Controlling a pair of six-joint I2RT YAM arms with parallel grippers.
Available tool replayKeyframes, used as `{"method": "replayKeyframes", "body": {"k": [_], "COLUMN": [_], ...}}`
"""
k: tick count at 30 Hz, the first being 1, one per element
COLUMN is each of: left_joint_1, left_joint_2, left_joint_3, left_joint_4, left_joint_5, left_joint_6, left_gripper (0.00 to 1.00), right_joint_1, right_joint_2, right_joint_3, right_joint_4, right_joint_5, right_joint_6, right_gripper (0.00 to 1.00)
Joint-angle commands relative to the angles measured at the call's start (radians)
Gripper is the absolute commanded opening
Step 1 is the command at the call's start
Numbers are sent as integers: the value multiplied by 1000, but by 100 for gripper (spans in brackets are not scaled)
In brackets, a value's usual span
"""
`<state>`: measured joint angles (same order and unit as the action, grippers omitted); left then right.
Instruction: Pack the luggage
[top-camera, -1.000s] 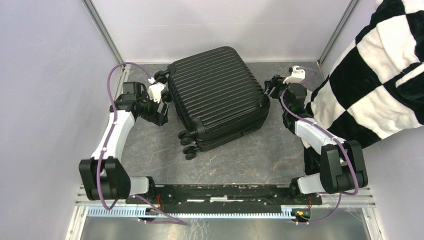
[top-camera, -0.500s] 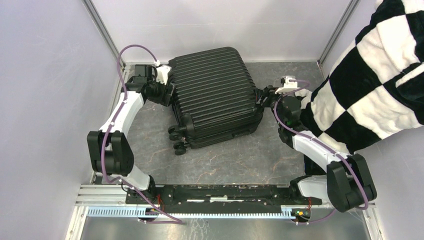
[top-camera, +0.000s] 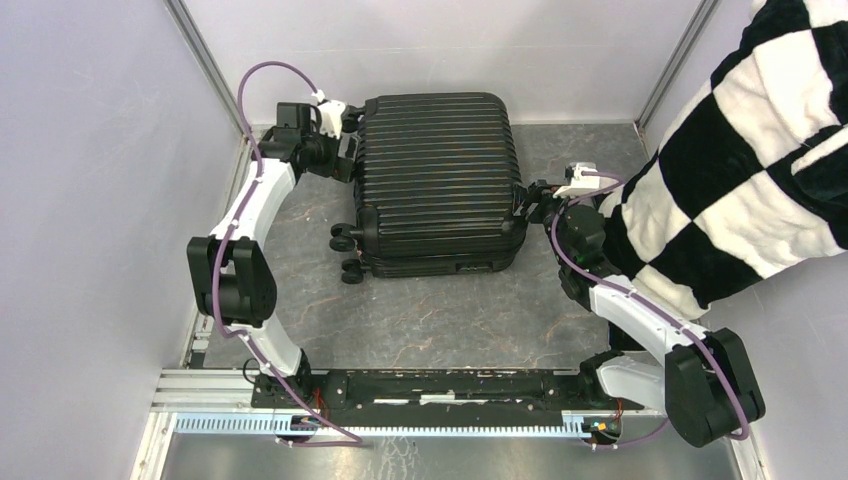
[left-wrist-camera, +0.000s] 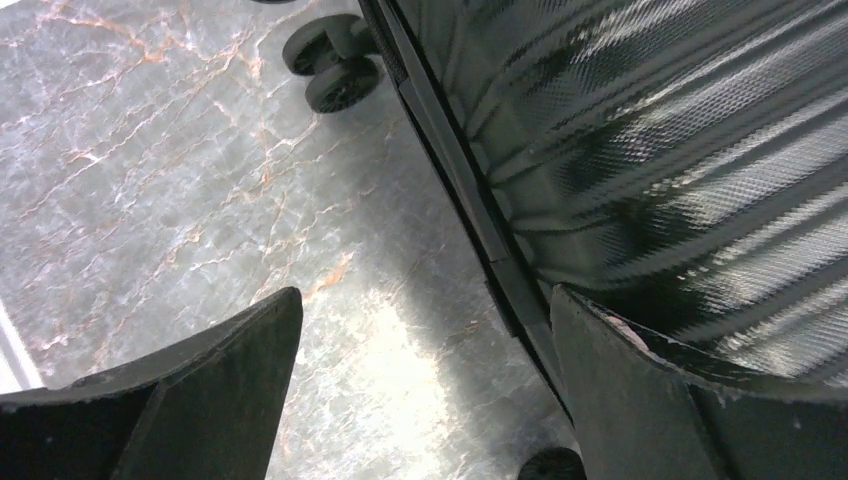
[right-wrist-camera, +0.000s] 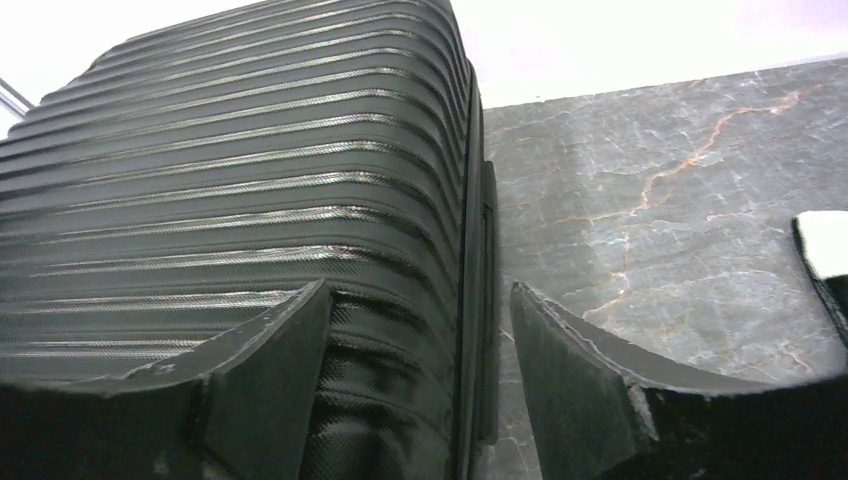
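Top external view: black ribbed suitcase (top-camera: 437, 180) lies flat and closed on the grey marbled table (top-camera: 450, 320), set toward the far wall, roughly midway between the two arms. Its wheels (top-camera: 343, 241) stick out at the near-left corner.

Left arm runs up the left side of the table. Left gripper (top-camera: 348, 128) sits at the suitcase's far-left corner, right against the shell.

Right arm reaches in from the near right. Right gripper (top-camera: 527, 205) sits at the suitcase's right side, close to the near-right corner.

Black-and-white checked cloth (top-camera: 760, 150) fills the right of this view, beside the right arm. Cannot tell whether it touches the arm.

Left wrist view: left gripper (left-wrist-camera: 420, 330) spread wide, nothing clamped. One finger hangs over bare table. The other is at the suitcase's side, where the dark seam band runs down to it; contact not clear. Two wheels (left-wrist-camera: 330, 65) show at the top edge.

Right wrist view: right gripper (right-wrist-camera: 415, 340) parted moderately, straddling the suitcase's edge. One finger overlaps the ribbed shell, the seam lies in the gap, and the other finger is over the table just beside it. No squeeze on the shell visible. Small white-and-black patch at the right edge, too cropped to tell.
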<state>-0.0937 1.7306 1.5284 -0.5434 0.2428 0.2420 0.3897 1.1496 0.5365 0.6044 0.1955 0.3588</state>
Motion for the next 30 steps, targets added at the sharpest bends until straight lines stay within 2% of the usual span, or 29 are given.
{"method": "replayKeyframes", "body": {"k": [1,2,3,6,9,13,19,21,25,30], "left_joint_1": [70,125,171,264,281,280,280,280,274,242], "left_joint_2": [-24,-41,-56,-113,-201,-349,-366,-373,-372,-333], "left_joint_3": [105,105,96,3,-182,-547,-836,-908,-991,-1157], "left_joint_4": [42,35,28,23,90,366,740,868,1031,1387], "left_joint_5": [147,179,201,246,224,129,98,50,50,41], "left_joint_6": [-154,-155,-146,-111,-98,-178,-266,-311,-335,-336], "left_gripper": [100,100,100,100,100,100,100,100,100,100], "right_joint_1": [-38,-76,-105,-171,-238,-289,-313,-314,-314,-313], "right_joint_2": [-12,-30,-53,-112,-146,-174,-157,-127,-47,54], "right_joint_3": [18,26,36,44,24,-71,-275,-316,-369,-443], "right_joint_4": [-287,-296,-306,-330,-333,-266,-47,12,118,302], "right_joint_5": [-98,-81,-52,52,124,279,490,492,461,447], "right_joint_6": [-42,-38,-41,-62,-94,-158,-281,-302,-297,-350], "right_gripper": [77,79,98,98,98,98,98,98,98,98]}}
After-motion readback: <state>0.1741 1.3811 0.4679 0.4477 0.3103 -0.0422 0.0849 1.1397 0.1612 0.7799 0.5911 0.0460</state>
